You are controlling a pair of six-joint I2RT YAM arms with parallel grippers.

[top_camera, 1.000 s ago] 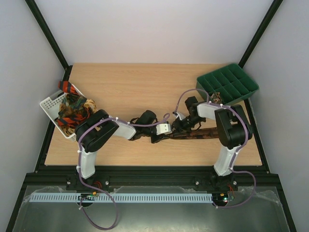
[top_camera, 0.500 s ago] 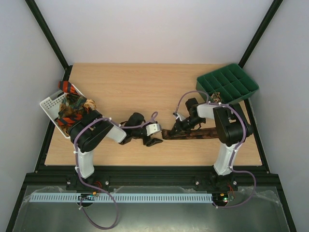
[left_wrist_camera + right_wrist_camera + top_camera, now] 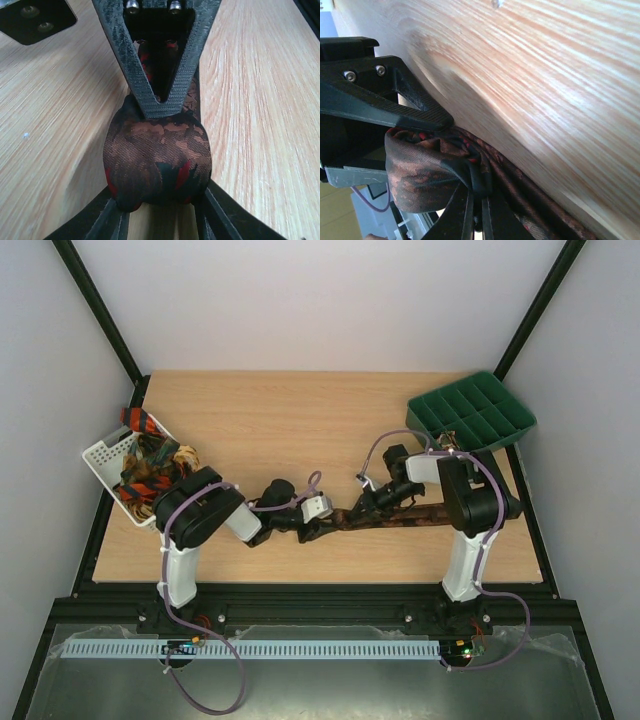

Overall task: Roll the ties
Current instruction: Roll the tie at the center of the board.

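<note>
A dark brown tie with reddish specks [image 3: 410,517] lies along the table's near middle, its left end wound into a roll [image 3: 157,160]. My left gripper [image 3: 312,530] is shut on that roll; in the left wrist view [image 3: 157,212] a finger presses each side of it. My right gripper [image 3: 368,508] is shut on the tie's fabric just right of the roll, and the right wrist view [image 3: 481,220] shows its fingers pinched together on a dark fold. The roll [image 3: 420,175] bulges between the left gripper's two fingers. Other ties [image 3: 155,470], orange-striped and tan, fill the basket.
A white slotted basket [image 3: 100,455] sits at the table's left edge. A green compartment tray [image 3: 440,430] rests tilted at the back right corner, close behind the right arm. Black frame posts rise at both back corners.
The left gripper let go, drew back to the left, then closed again on the roll. The right gripper stayed shut on the tie. The tie's rolled end now lies further left.
</note>
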